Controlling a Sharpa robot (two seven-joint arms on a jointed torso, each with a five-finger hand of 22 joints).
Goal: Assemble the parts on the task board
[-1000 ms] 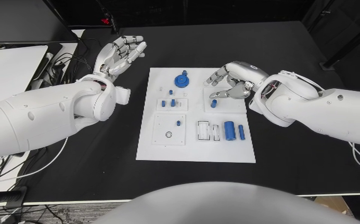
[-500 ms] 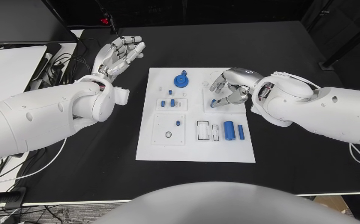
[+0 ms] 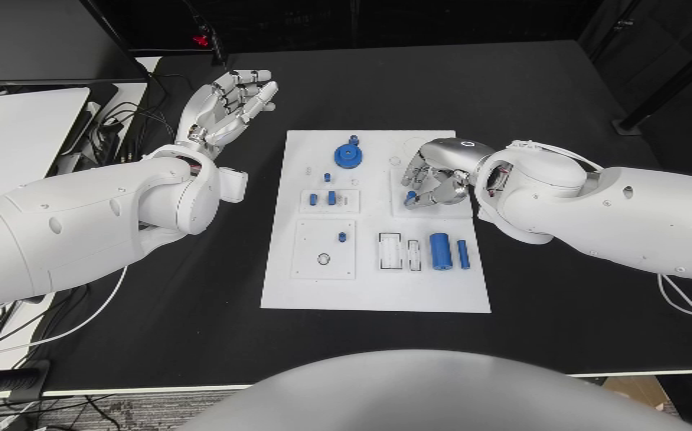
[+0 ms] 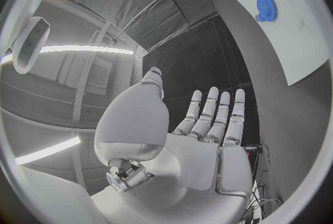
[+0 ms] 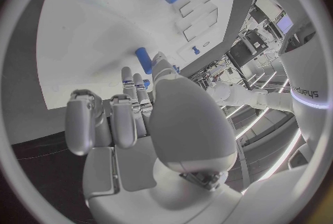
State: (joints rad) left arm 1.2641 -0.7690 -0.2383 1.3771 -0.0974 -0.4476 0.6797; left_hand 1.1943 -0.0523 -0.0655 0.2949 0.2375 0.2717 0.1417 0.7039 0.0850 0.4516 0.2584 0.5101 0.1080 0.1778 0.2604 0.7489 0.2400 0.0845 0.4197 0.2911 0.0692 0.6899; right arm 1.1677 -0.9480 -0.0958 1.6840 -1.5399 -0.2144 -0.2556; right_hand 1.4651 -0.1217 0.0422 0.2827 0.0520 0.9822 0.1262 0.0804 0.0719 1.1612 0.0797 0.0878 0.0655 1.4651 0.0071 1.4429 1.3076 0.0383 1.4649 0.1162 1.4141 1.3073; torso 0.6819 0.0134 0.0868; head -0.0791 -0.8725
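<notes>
Right hand point(image 3: 437, 173) (fingers curled) over task board point(image 3: 378, 289).

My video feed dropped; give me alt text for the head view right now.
The right hand reaches over the white task board, fingers curled down at a small blue part. The left hand hovers open over the black table, left of the board.

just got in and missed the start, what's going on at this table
A two-armed robot is working on a white task board that carries small blue parts. Its right hand is down over the board's upper right area, fingers curled around a small blue peg; whether it actually holds the peg is unclear. The left hand is raised off to the board's side, fingers spread, holding nothing. A blue gear sits near the board's far edge, and a blue cylinder lies nearer the robot.
</notes>
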